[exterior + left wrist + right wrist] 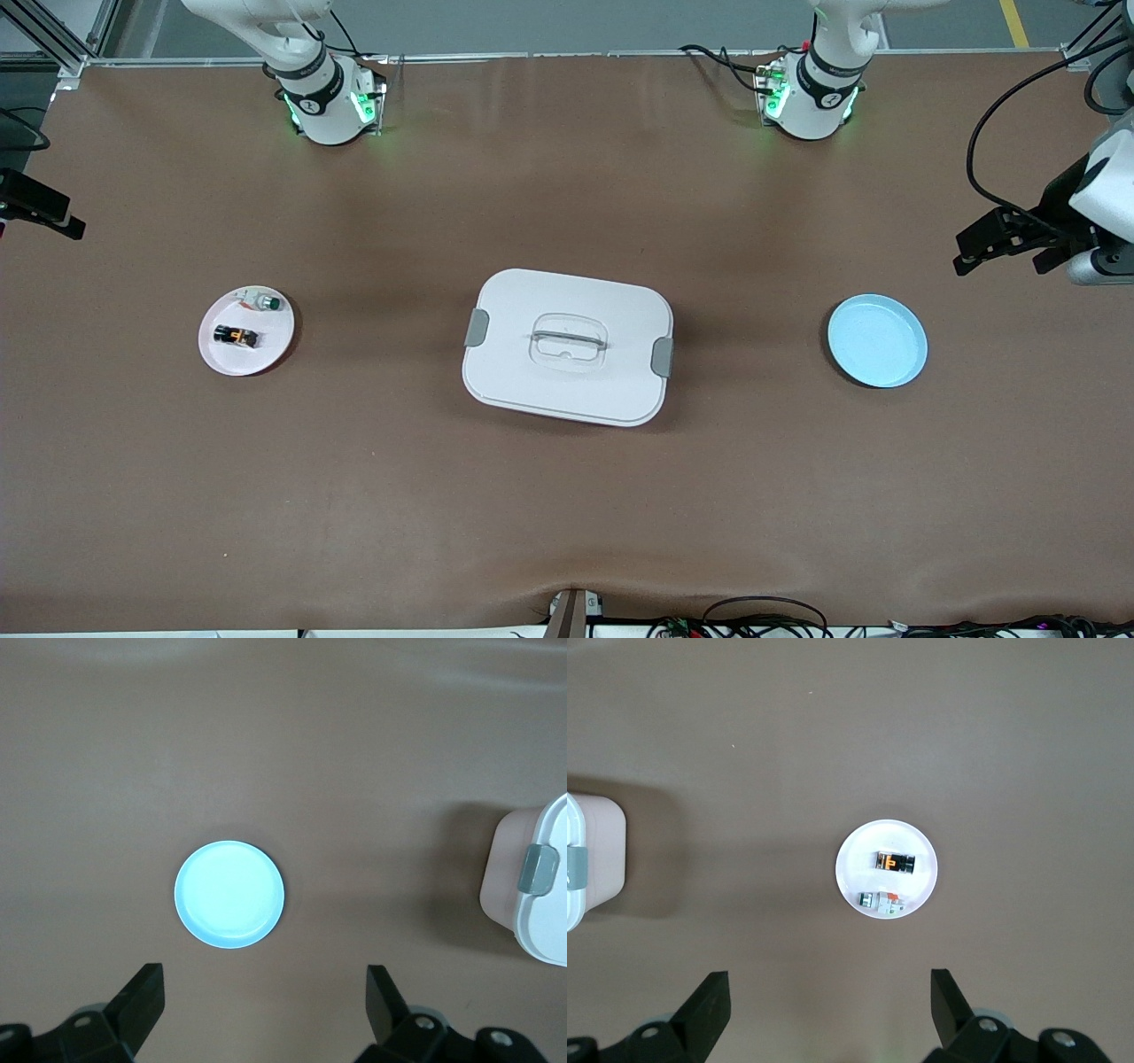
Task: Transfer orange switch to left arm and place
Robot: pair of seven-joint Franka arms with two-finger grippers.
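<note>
Three containers rest on the brown table [567, 496]. One pink plate [275, 350] lies toward the right arm's end and holds two parts: the orange switch [236, 336], a small black piece with orange markings, lying on its side, and one silver-white piece with a green tip [264, 303], just beside the switch and farther from the front camera. One white box [567, 346] sits at mid-table, lid on, with two grey side latches and one clear recessed handle on top. One light-blue plate [877, 340] lies toward the left arm's end and holds nothing.

The right gripper [830, 1001] hangs high over the table, its two fingers spread wide and gripping nothing. In the right wrist view the pink plate and the switch lie below the claw, closer to its right-hand finger, with a corner of the box off to one side.

The left gripper [266, 1001] hangs high at the left arm's end, fingers spread wide and holding nothing. The light-blue plate lies below it, closer to one finger; the box edge shows to the side.
</note>
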